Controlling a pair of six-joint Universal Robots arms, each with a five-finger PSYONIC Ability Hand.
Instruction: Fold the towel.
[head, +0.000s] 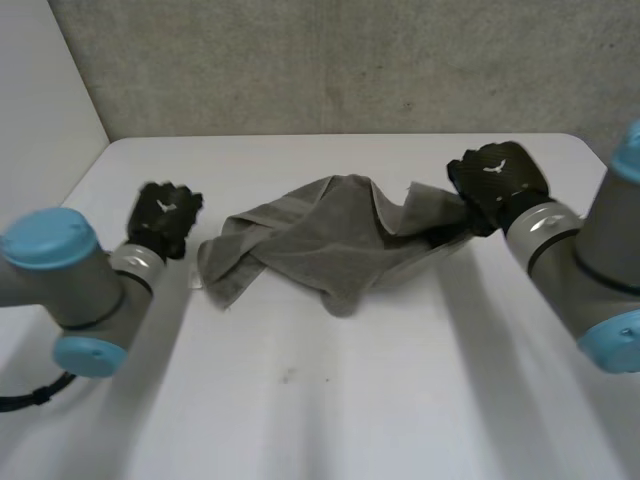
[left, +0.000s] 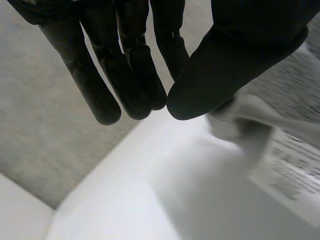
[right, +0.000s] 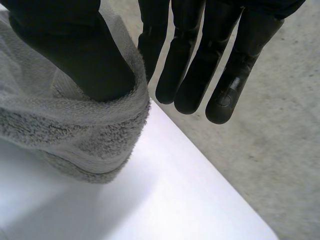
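Observation:
A grey towel (head: 330, 240) lies crumpled across the middle of the white table (head: 320, 400). My right hand (head: 495, 180) is at its right end, which is raised off the table. In the right wrist view the towel's edge (right: 90, 130) wraps round the thumb and is pinched against the straight fingers (right: 200, 60). My left hand (head: 163, 218) hovers just left of the towel's left edge, a small gap between them. In the left wrist view its thumb (left: 225, 65) meets the fingertips (left: 125, 75) with nothing between; the towel (left: 300, 80) and its white label (left: 290, 175) lie beside the thumb.
A grey wall (head: 350, 60) rises behind the table's far edge, and a white panel (head: 40, 100) stands at the left. Bare table stretches in front of the towel toward me.

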